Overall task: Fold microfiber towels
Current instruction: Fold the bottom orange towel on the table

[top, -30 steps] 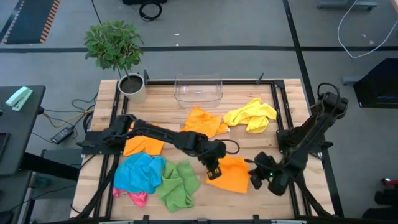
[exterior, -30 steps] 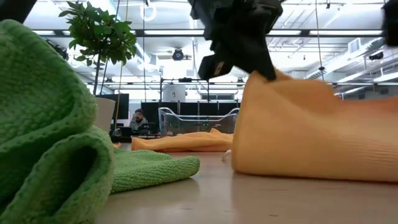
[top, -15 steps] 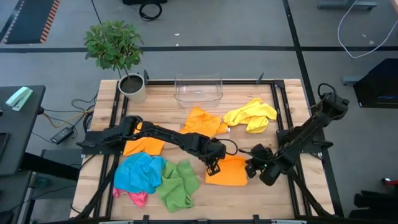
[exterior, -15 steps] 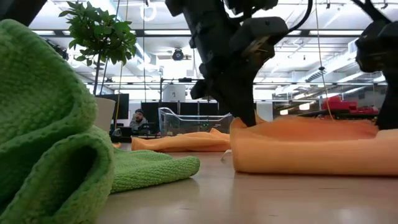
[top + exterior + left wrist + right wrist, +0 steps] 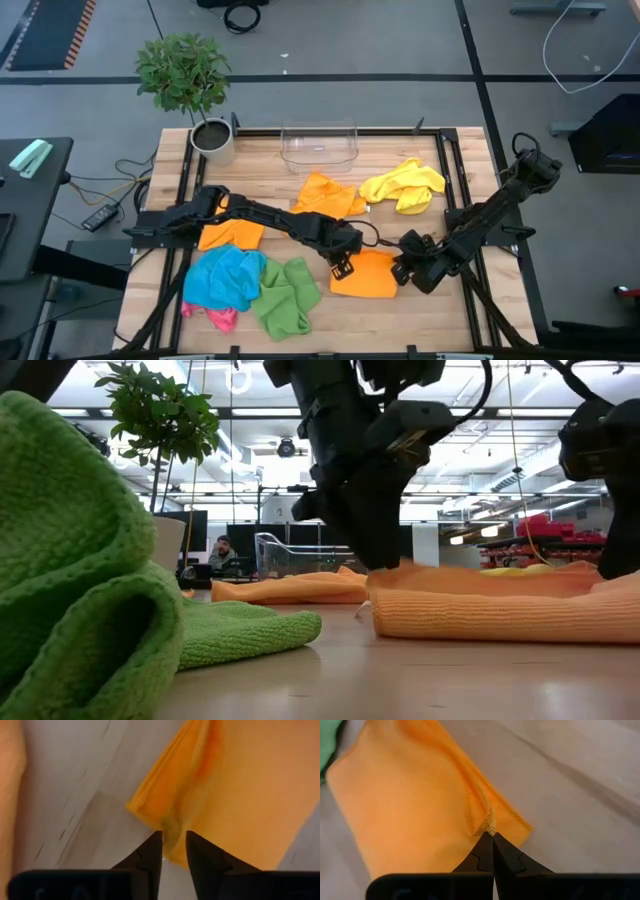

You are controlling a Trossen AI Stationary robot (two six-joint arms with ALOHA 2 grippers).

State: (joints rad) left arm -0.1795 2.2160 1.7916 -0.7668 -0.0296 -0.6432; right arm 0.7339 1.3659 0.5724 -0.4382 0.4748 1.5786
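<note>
A folded orange towel (image 5: 366, 274) lies flat on the table near its middle front, also seen in the low view (image 5: 490, 608). My left gripper (image 5: 343, 263) points down at its left edge, open by a narrow gap, with a raised crease (image 5: 173, 827) of the cloth between the fingertips (image 5: 173, 845). My right gripper (image 5: 405, 266) is shut on the towel's right edge. Other towels lie loose on the table: orange (image 5: 328, 195), orange (image 5: 232, 234), yellow (image 5: 403, 185), blue (image 5: 225, 275), green (image 5: 287, 295), pink (image 5: 220, 318). My left gripper's fingertips (image 5: 152, 851) stand on either side of a raised crease at the orange towel's left edge, coming from above. I cannot tell whether they touch the cloth. The towel lies on the table there. My right gripper pinches a small tuck of the orange towel's right edge (image 5: 489, 826) between its two fingertips, slanting down from the table's right. A ridge of cloth runs away from the pinch. The rest of the towel lies on the table.
A clear plastic bin (image 5: 320, 146) stands at the table's far edge, with a potted plant (image 5: 212, 138) at the far left corner. The green towel (image 5: 80, 580) bulks large in front of the low camera. Bare wood shows at the front right (image 5: 440, 320).
Both grippers have gone down with the orange towel, my right one also toward the table's left and far side. The towel, held up in a tall hump a second ago, has sunk and now lies flat and folded on the table.
</note>
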